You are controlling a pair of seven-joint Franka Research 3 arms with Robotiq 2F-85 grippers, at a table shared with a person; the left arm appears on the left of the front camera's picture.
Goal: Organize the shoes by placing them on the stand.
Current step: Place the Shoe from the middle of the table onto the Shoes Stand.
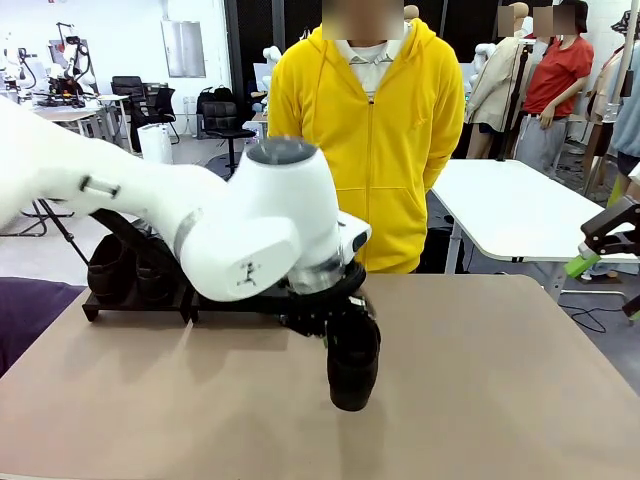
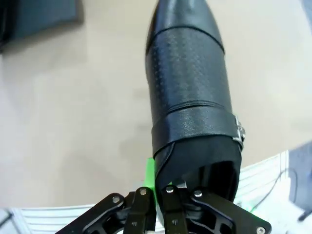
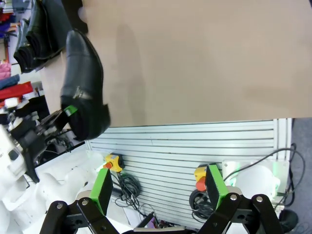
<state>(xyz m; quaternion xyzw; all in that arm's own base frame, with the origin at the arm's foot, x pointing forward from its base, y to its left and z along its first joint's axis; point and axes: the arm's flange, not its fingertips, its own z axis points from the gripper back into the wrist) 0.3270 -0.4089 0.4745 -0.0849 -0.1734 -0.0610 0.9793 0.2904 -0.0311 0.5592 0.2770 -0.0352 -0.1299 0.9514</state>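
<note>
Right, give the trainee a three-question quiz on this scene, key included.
1. True or false: the left gripper is shut on a shoe.
2. The right gripper is: A) open with nothing in it, B) shut on a shoe, C) resting on the stand.
3. Where do the other shoes sit?

Key: 1. True; it grips the shoe at the heel rim. 2. A. 3. On the stand, at the table's far left in the front view.
</note>
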